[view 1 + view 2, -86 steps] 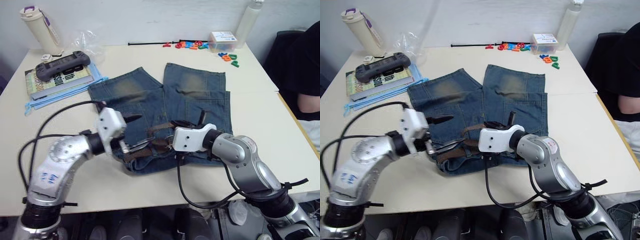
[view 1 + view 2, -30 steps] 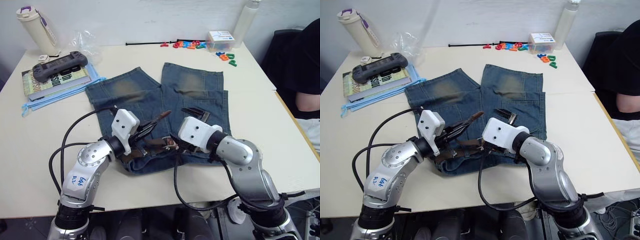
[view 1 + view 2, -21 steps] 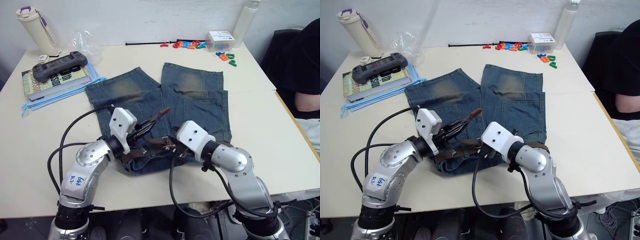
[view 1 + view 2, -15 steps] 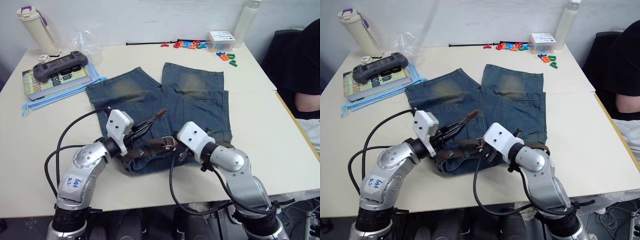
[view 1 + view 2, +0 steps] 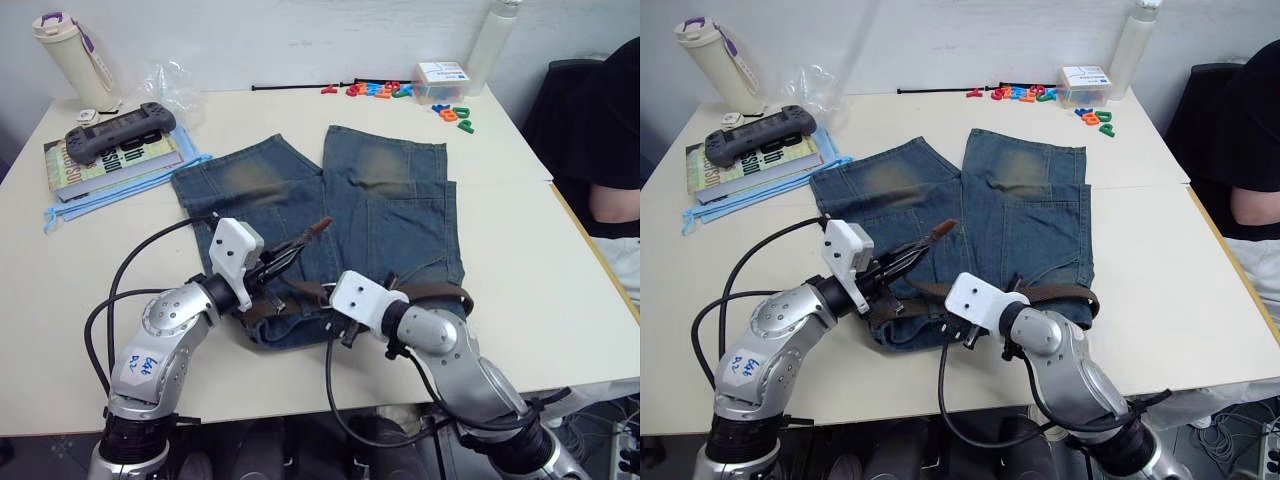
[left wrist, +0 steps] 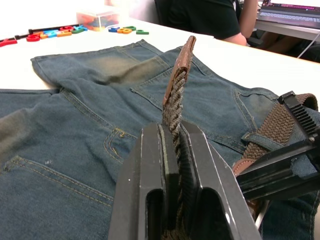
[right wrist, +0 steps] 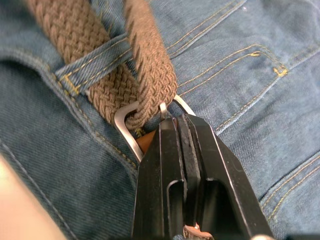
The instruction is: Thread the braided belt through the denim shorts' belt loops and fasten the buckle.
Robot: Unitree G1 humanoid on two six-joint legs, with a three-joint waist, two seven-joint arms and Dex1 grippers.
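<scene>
The denim shorts (image 5: 390, 190) lie flat on the table, waistband nearest me. The braided belt (image 5: 432, 293) runs along the waistband under a belt loop (image 7: 95, 67). My left gripper (image 5: 283, 258) is shut on the belt's free end, whose leather tip (image 6: 186, 50) sticks up over the left leg. My right gripper (image 7: 172, 125) is at the middle of the waistband, shut on the silver buckle (image 7: 125, 131), where the strap (image 7: 150, 70) loops through the frame. From the head view the right gripper (image 5: 335, 322) is mostly hidden under its white wrist.
A book with a game controller (image 5: 120, 130) and a tumbler (image 5: 75, 55) sit at the far left. Coloured letters (image 5: 375, 90), a small box (image 5: 443, 78), a white bottle (image 5: 495, 40) and a thin black cable tie (image 5: 290, 87) line the back. A person (image 5: 610, 150) sits at the right.
My right gripper has come down and left onto the waistband and closed on the buckle. The left gripper has closed on the belt end, shifted slightly right.
</scene>
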